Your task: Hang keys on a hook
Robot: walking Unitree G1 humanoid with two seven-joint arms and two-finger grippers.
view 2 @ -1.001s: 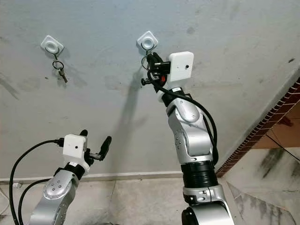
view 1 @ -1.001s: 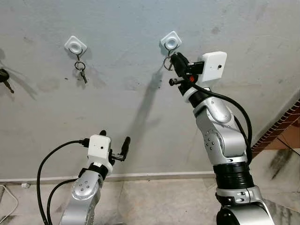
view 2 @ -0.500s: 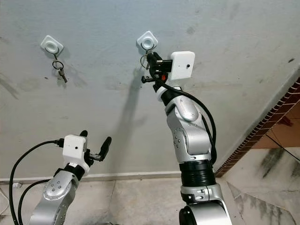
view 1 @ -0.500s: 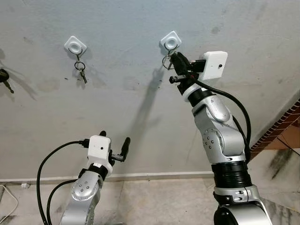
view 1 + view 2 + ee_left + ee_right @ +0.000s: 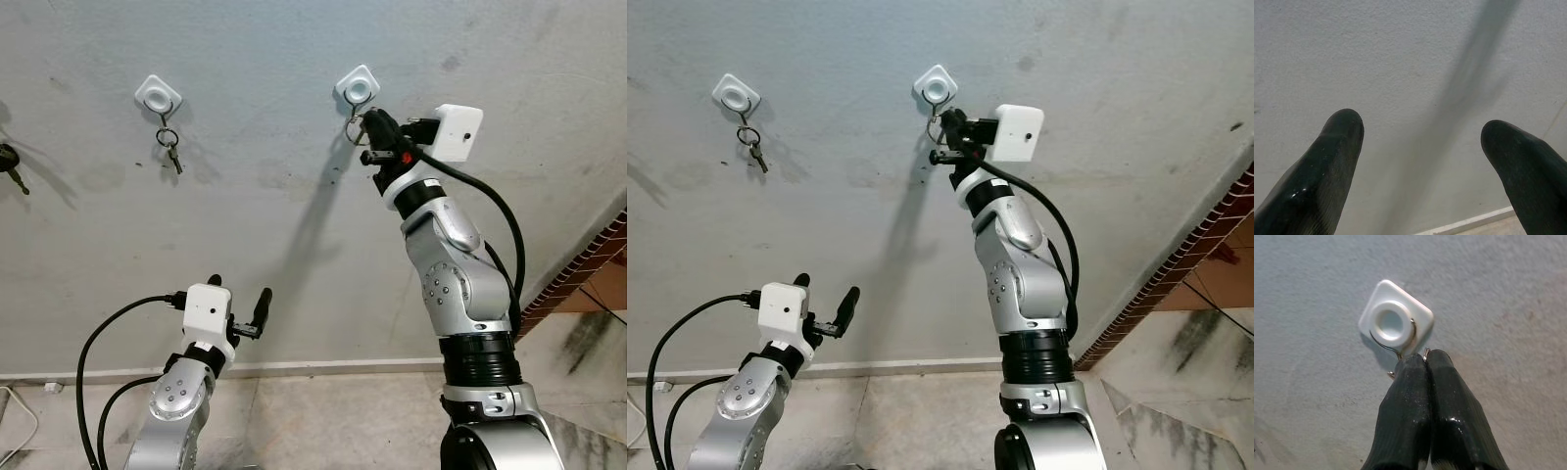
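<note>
Your right pincer (image 5: 1422,363) is up at the white hook (image 5: 1396,323) on the wall (image 5: 245,245) — its fingers are pressed together on the key ring (image 5: 1400,345), and the ring is just below the hook's knob. Your left pincer (image 5: 1420,147) stays low, spread wide. Other keys (image 5: 169,145) hang on another hook (image 5: 158,95).

Bare wall (image 5: 265,147) between the two white hooks (image 5: 357,86).

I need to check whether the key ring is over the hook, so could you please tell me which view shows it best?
The right wrist view: the key ring is just below the white hook, pinched by the right end effector. Both eye views show it small and partly hidden.
</note>
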